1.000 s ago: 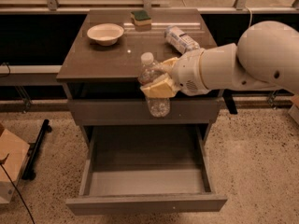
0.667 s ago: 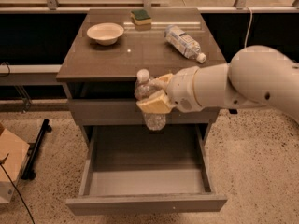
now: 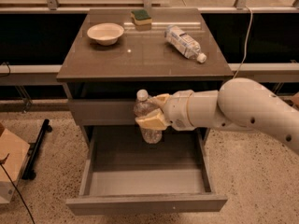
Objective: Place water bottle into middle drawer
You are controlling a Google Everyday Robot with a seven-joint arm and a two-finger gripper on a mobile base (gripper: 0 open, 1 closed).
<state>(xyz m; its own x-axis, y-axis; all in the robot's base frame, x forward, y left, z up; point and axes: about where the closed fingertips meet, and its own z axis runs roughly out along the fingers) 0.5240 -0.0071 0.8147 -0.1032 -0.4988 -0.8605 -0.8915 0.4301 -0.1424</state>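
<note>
1. Above the open middle drawer (image 3: pixel 145 180), the water bottle (image 3: pixel 151 134) is held upright, cap up, over the drawer's rear part.
2. The claw (image 3: pixel 152 110) is clamped around the bottle's mid body, just in front of the flat drawer front (image 3: pixel 100 112) under the surface (image 3: pixel 140 57).
3. The arm (image 3: pixel 243 108) is seen reaching in from the right of the view.
4. On the surface, a bowl (image 3: pixel 105 33), a sponge (image 3: pixel 141 18) and a second bottle (image 3: pixel 185 42) lying on its side are seen, well apart.
</note>
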